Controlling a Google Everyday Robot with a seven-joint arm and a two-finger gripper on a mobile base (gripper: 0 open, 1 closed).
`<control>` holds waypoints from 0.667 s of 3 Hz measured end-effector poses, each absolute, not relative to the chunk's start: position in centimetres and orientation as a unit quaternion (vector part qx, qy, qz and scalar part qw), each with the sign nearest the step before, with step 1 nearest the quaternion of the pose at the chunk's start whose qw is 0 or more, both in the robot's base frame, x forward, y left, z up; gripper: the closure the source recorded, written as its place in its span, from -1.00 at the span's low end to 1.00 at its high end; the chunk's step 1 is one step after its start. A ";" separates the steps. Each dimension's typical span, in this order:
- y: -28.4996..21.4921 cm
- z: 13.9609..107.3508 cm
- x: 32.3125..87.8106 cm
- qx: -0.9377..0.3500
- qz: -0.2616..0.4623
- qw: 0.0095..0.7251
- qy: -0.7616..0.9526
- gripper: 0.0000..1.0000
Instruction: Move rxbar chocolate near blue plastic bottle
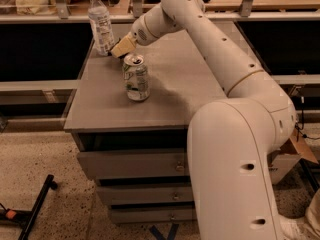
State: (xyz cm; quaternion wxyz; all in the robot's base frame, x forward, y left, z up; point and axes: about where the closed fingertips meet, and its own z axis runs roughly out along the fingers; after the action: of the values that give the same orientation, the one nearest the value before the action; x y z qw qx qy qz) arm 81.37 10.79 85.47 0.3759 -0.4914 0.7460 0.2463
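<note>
The blue plastic bottle point(101, 24), clear with a white cap and a pale label, stands upright at the far left corner of the grey cabinet top point(170, 89). My gripper point(122, 48) is low over the top, just right of the bottle's base and just behind a green-and-white soda can point(136, 77). The rxbar chocolate is not visible; it may be hidden at the gripper. The arm reaches in from the right front.
The soda can stands upright in the left middle of the top, close in front of the gripper. The cabinet has several drawers point(130, 164) below. A metal rail point(60, 18) runs behind it. A black stand point(35, 206) lies on the floor at the left.
</note>
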 end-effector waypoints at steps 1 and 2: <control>11.1 85.2 81.3 -0.493 0.248 0.374 0.746 -1.00; 11.1 85.2 81.3 -0.493 0.248 0.373 0.746 -1.00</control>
State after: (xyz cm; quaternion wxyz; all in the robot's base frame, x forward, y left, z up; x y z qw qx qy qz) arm 81.33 11.12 85.15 0.3734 -0.4927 0.7459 0.2478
